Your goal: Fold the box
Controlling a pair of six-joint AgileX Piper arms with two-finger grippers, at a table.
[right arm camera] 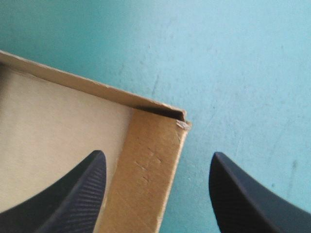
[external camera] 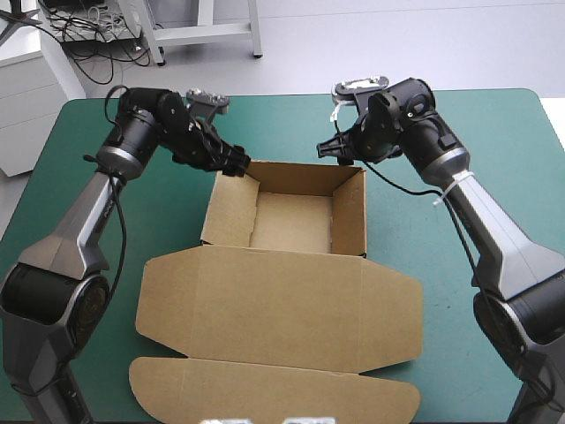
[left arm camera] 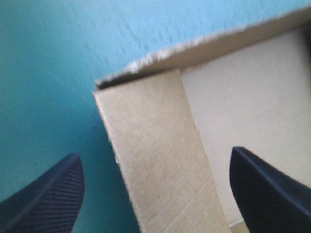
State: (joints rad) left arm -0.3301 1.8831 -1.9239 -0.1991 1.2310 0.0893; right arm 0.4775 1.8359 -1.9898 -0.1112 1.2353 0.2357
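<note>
I have the box point(external camera: 282, 300) in the middle of the table, on the teal-green cover point(external camera: 494, 141). It stands as an open tray. Four walls are up at its far part, and the lid lies flat on the cover toward the near edge, with a rounded flap at its end.

My left gripper point(external camera: 237, 163) sits at the tray's far left corner and my right gripper point(external camera: 340, 152) at the far right corner.

In the left wrist view the black fingers point(left arm camera: 53, 194) stand wide apart with nothing clamped. The corner wall rises between them, with one finger over the cover outside and the other over the tray's inside.

The right wrist view shows much the same. Its fingers point(right arm camera: 77, 194) are wide apart and hold nothing, astride the corner, one inside the tray and one outside. I cannot tell whether any finger touches the board.
</note>
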